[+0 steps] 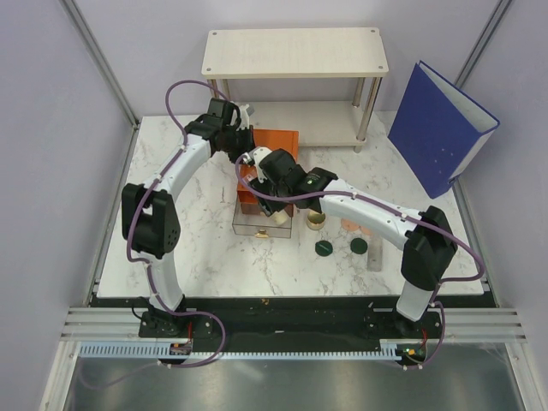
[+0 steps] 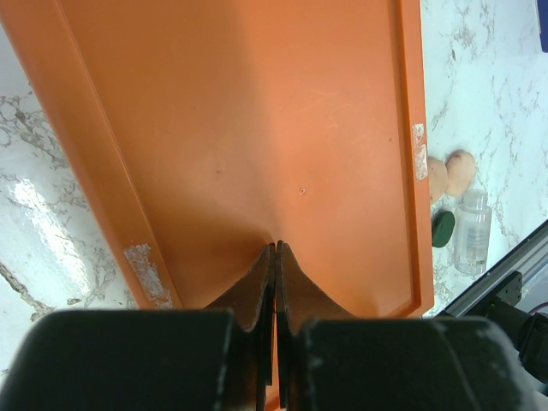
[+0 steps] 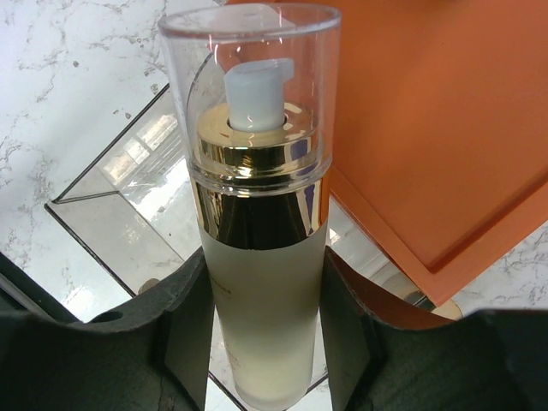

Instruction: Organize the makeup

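Mid put-away here. My right hand (image 3: 265, 334) is clamped around the cream gold-capped tube (image 3: 257, 214), clear cap pointing out. It hangs over the clear drawer (image 3: 111, 214), which is pulled out at 6 o'clock of the orange box (image 3: 428, 128). My left hand (image 2: 275, 282) is clenched on nothing, tips pressed on the box's top, I'd guess to steady it.

Next I need to lower the tube into the drawer, laid flat so it fits, then let go. Can't tell from the wrist view whether its bottom already touches the drawer floor.

Waiting on the surface (image 1: 214, 257) around 4 o'clock of the drawer: two dark green discs (image 1: 324, 248), the round gold compact (image 1: 316, 221) and the small clear bottle (image 1: 382, 253).
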